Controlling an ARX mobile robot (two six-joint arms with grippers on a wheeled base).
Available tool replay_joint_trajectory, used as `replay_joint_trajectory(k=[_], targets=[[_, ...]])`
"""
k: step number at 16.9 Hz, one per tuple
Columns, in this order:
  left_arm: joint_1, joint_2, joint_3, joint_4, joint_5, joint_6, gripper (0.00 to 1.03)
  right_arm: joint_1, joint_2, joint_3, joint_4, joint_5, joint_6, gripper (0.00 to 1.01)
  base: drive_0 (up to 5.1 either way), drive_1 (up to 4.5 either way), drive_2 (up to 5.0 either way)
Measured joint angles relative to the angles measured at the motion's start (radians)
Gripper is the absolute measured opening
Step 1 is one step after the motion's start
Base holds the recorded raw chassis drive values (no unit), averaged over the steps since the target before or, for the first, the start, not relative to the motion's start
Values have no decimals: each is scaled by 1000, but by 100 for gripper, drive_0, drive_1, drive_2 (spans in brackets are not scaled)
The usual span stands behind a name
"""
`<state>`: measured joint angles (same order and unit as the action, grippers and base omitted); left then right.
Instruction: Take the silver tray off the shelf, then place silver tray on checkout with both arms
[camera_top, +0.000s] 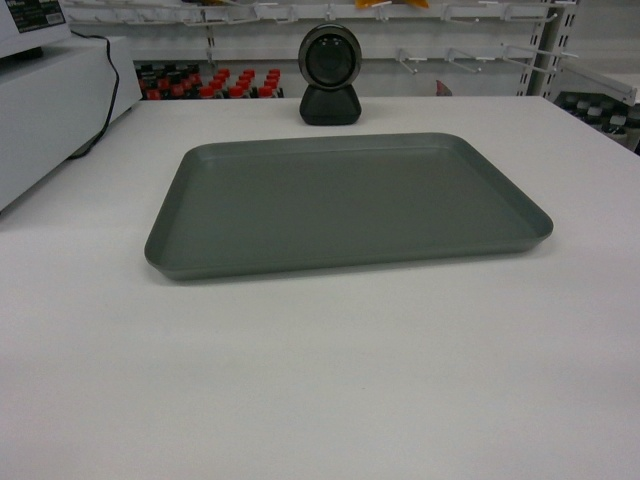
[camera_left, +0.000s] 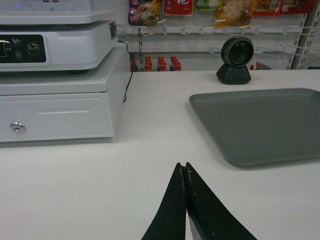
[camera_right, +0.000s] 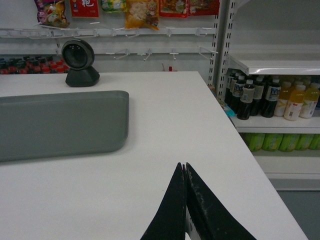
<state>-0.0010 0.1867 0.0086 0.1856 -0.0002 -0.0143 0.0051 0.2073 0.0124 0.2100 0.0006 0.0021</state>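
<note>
Lying flat on the checkout (camera_top: 320, 400), the silver tray (camera_top: 345, 205) sits empty, just in front of the round black scanner (camera_top: 330, 75) at the tabletop's far edge. My left gripper (camera_left: 185, 172) hangs over bare tabletop to the tray's left, apart from its rim, fingers pressed together on nothing. My right gripper (camera_right: 184, 172) hangs to the tray's right, likewise pinched closed and empty. Further left of the tray stands a white cash register (camera_left: 55, 75); right of it, past the tabletop's edge, a shelf of bottled drinks (camera_right: 272, 97).
</note>
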Motion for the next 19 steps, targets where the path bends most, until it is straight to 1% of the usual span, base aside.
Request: replay_joint_trajectory(k=[1, 2, 3, 4, 5, 7, 10, 11, 12, 14, 15, 16, 17, 18, 19], targets=[[0, -11, 0, -9, 0, 0, 2, 0, -11, 0, -12, 0, 0, 2, 0, 0, 0], [0, -141, 1, -193, 2, 0, 2, 0, -39, 0, -41, 0, 0, 2, 0, 0, 0], [0, -177, 1, -171, 3, 1, 2, -1, -114, 0, -163, 0, 0, 2, 0, 0, 0], [0, -176, 7, -180, -4, 1, 2, -1, -176, 0, -220, 0, 0, 2, 0, 0, 0], [2, -177, 1, -195, 2, 1, 2, -1, -202, 1, -194, 0, 0, 2, 0, 0, 0], [0, -177, 1, -186, 0, 2, 2, -2, -201, 0, -221, 1, 0, 2, 0, 0, 0], [1, -177, 1, -189, 0, 1, 2, -5, -203, 0, -213, 0, 0, 2, 0, 0, 0], [1, -177, 1, -189, 1, 1, 4, -5, -203, 0, -213, 0, 0, 6, 0, 0, 0], [1, -177, 1, -190, 0, 1, 16, -5, -203, 0, -213, 0, 0, 19, 0, 0, 0], [1, -177, 1, -189, 0, 1, 35, -5, -203, 0, -213, 0, 0, 37, 0, 0, 0], [1, -177, 1, -189, 0, 1, 46, -5, -203, 0, -213, 0, 0, 48, 0, 0, 0], [1, -177, 1, -189, 0, 1, 64, -5, -203, 0, -213, 0, 0, 67, 0, 0, 0], [1, -177, 1, -189, 0, 1, 95, -5, -203, 0, -213, 0, 0, 98, 0, 0, 0], [1, -177, 1, -189, 0, 3, 98, -5, -203, 0, -213, 0, 0, 98, 0, 0, 0], [1, -177, 1, -189, 0, 3, 98, -5, -203, 0, -213, 0, 0, 98, 0, 0, 0]])
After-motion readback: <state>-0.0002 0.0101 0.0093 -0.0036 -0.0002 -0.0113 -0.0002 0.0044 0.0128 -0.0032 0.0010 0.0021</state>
